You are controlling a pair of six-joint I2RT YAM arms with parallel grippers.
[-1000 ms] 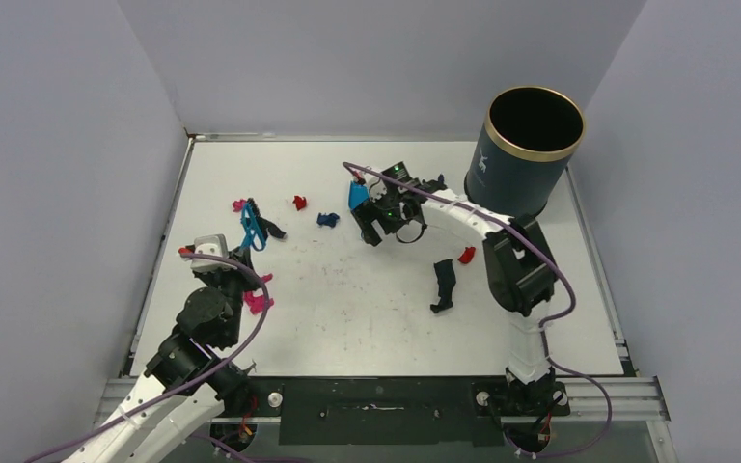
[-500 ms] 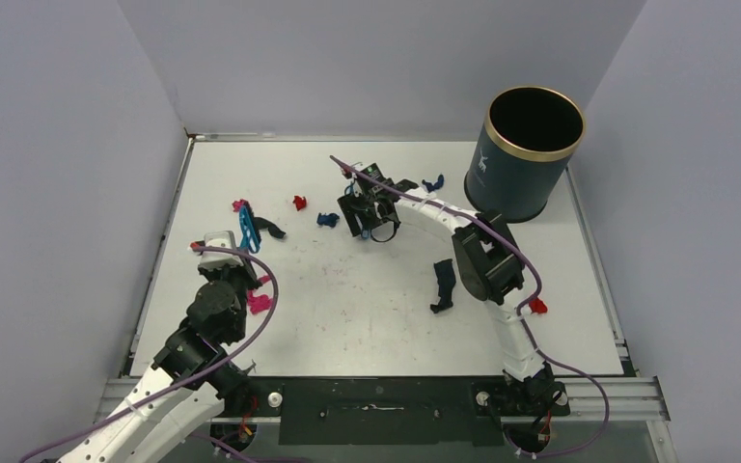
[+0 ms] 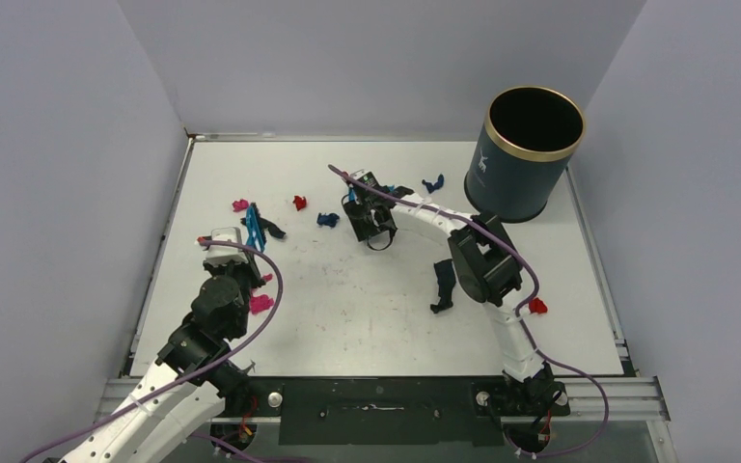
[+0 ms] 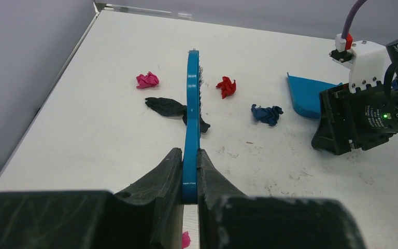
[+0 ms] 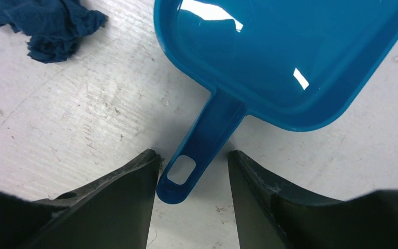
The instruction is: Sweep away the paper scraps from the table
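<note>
My left gripper (image 4: 189, 155) is shut on the handle of the small blue hand brush (image 4: 192, 104), which points away over the table (image 3: 347, 309); it also shows from above (image 3: 252, 231). Paper scraps lie around its bristles: pink (image 4: 147, 80), black (image 4: 166, 107), red (image 4: 226, 86) and dark blue (image 4: 267, 113). My right gripper (image 5: 193, 161) is open, its jaws either side of the handle of the blue dustpan (image 5: 290, 57), which lies flat on the table. A dark blue scrap (image 5: 46, 26) lies just left of the pan.
A dark bin with a gold rim (image 3: 526, 145) stands at the back right. More scraps lie about: dark blue (image 3: 432, 183) near the bin, black (image 3: 444, 280) mid-table, red (image 3: 537, 306) by my right arm, pink (image 3: 260, 303) beside my left arm.
My right gripper has come down to the handle of the dustpan on the table. My left gripper has barely moved the brush.
</note>
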